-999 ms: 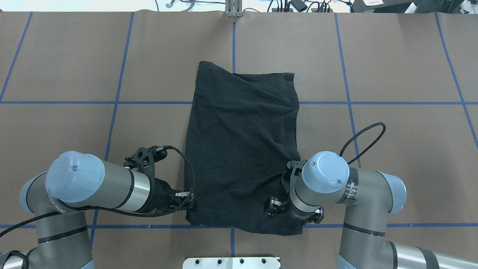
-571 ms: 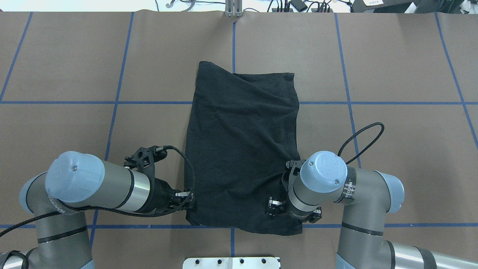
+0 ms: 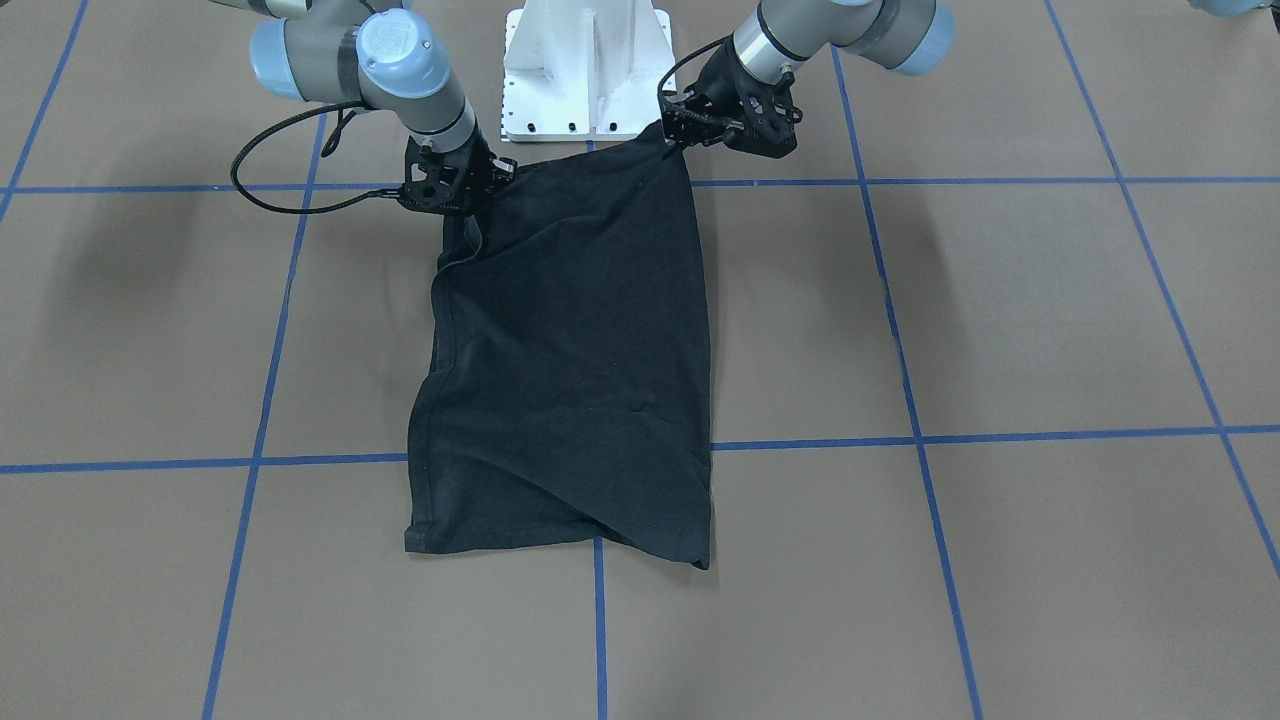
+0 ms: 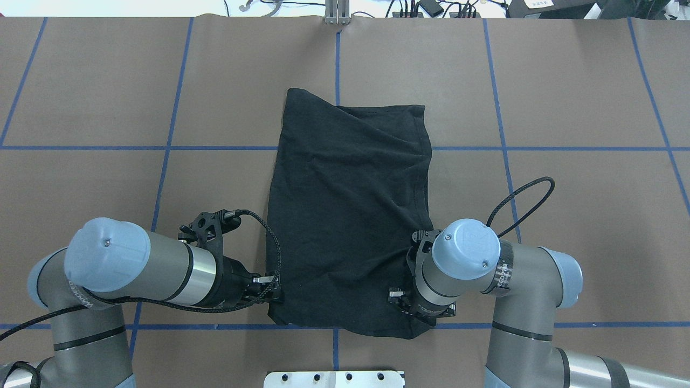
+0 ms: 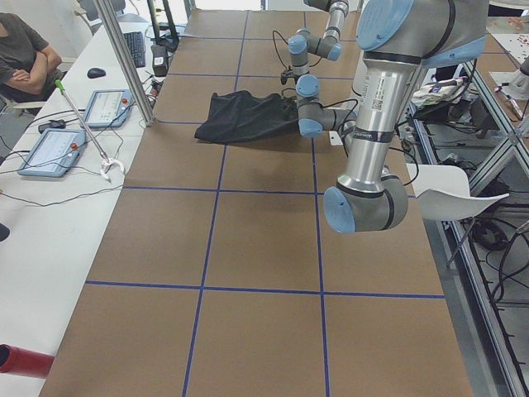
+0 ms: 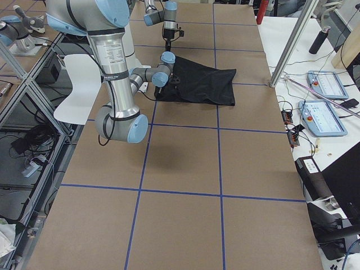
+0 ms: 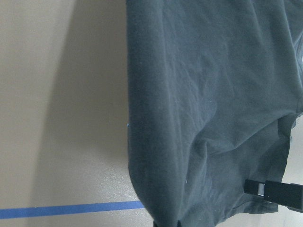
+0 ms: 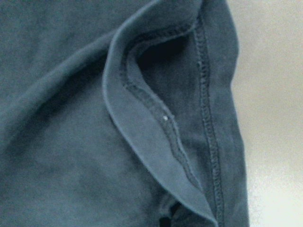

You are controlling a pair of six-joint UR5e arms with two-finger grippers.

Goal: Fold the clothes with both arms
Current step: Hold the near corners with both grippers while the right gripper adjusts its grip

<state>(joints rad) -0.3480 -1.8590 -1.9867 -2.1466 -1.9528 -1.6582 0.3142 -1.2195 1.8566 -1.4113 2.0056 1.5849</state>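
T-shirt (image 4: pixel 345 215) lies on the brown, blue-taped table (image 4: pixel 566 97). One near corner is clamped in the closed left gripper (image 3: pixel 672 135), the right gripper (image 3: pixel 475 190) is closing on the other, and the rest stretches away from them. Tablets (image 5: pixel 51 153) sit on a side bench (image 5: pixel 33 223).

Brown table (image 4: pixel 566 81) gridded with blue tape (image 4: pixel 108 147); white base plate (image 3: pixel 587 70); seated person (image 5: pixel 21 50).

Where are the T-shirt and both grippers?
T-shirt (image 4: pixel 350 215): overhead view, middle of the cloth.
Left gripper (image 4: pixel 274 291): overhead view, between the fingertips, at the T-shirt's near corner.
Right gripper (image 3: pixel 468 205): front-facing view, between the fingertips, at the T-shirt's hem.
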